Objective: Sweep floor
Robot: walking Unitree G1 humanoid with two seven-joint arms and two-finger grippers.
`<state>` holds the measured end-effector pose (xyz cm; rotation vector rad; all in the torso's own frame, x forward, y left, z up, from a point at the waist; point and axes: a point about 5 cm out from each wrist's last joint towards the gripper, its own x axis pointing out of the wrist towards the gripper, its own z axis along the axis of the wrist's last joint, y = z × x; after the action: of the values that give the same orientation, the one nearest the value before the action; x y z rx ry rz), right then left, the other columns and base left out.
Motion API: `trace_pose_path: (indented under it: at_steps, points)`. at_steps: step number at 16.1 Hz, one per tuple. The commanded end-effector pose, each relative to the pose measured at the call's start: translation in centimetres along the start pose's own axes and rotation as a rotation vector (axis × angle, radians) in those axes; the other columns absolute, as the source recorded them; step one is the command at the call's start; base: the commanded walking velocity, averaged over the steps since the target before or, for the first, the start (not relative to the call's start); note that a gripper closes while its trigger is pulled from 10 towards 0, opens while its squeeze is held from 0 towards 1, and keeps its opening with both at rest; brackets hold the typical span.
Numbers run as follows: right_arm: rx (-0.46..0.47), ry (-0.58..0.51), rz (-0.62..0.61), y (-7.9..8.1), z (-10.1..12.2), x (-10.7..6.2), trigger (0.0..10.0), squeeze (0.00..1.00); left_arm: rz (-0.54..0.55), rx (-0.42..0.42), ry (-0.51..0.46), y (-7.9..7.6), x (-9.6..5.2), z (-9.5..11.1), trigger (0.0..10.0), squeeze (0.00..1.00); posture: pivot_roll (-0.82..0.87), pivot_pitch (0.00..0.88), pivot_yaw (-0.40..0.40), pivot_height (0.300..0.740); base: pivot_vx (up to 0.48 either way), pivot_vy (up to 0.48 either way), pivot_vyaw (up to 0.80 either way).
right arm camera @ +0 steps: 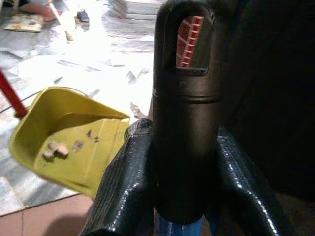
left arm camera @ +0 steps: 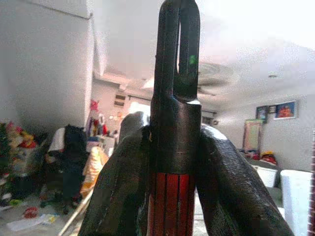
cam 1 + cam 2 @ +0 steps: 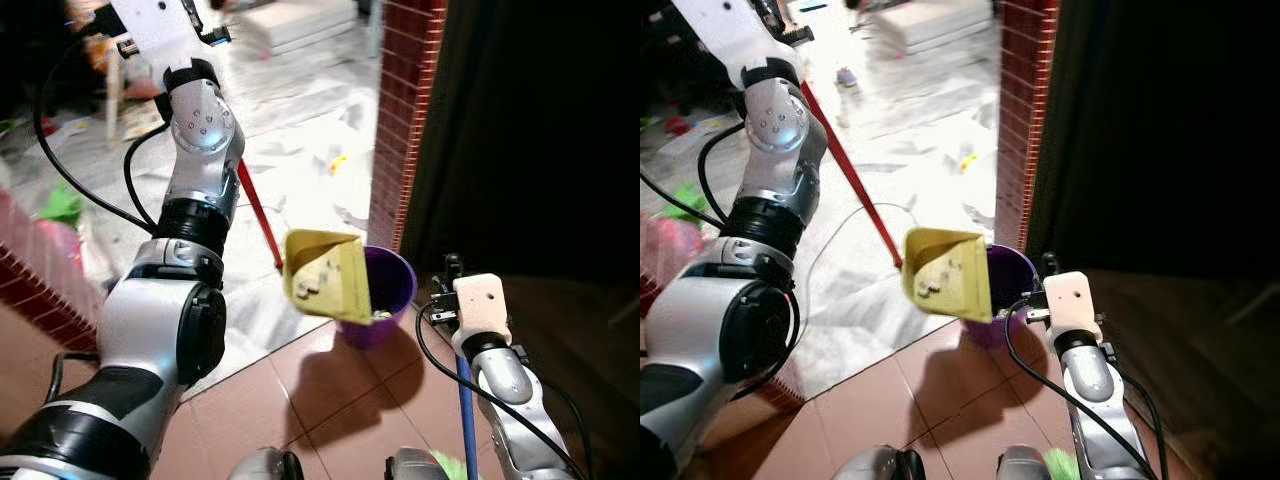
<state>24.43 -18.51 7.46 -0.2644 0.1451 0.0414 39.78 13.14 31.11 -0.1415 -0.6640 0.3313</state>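
A yellow dustpan (image 3: 325, 275) hangs tilted over the rim of a purple bin (image 3: 392, 285), with bits of debris (image 1: 55, 149) lying in its scoop. Its long red handle (image 3: 258, 212) runs up and to the left to my raised left arm. There my left gripper (image 2: 173, 162) is shut on the handle's black end. My right gripper (image 1: 184, 162) stays low, just right of the bin, and is shut on the black cap of a blue broom handle (image 3: 466, 400). The green bristles (image 3: 440, 462) show at the bottom edge.
A red brick pillar (image 3: 405, 110) rises right behind the bin, with a dark opening to its right. Pale marble floor (image 3: 300, 130) beyond carries paper scraps and a yellow scrap (image 3: 338, 163). A low brick wall (image 3: 40, 260) runs along the left. Brown tiles (image 3: 330, 390) lie underfoot.
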Motion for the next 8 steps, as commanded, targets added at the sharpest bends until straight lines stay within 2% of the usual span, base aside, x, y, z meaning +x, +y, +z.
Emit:
trace_pose_path:
  at_steps: [1,4,5,8]
  points:
    - [-0.003,-0.022,-0.009,-0.3,0.7,-0.3,10.0,0.00,-0.001,-0.015,-0.158,-0.6,1.6,3.3,10.0,0.00,-0.31,0.000,0.133,0.740,0.000,0.000,0.00]
    - [-0.002,-0.015,-0.035,-0.4,0.8,-1.6,10.0,0.00,-0.044,0.009,-0.229,-2.0,1.4,4.2,10.0,0.00,-0.34,0.000,0.160,0.740,0.000,0.000,0.00]
    - [0.002,-0.008,-0.044,-0.5,0.6,-2.0,10.0,0.00,-0.039,-0.024,-0.188,-2.3,1.3,3.8,10.0,0.00,-0.35,0.000,0.166,0.740,0.000,0.000,0.00]
    - [0.007,0.001,-0.048,-0.3,0.5,-2.5,10.0,0.00,-0.067,-0.035,-0.182,-3.1,1.0,3.8,10.0,0.00,-0.34,0.000,0.172,0.740,0.000,0.000,0.00]
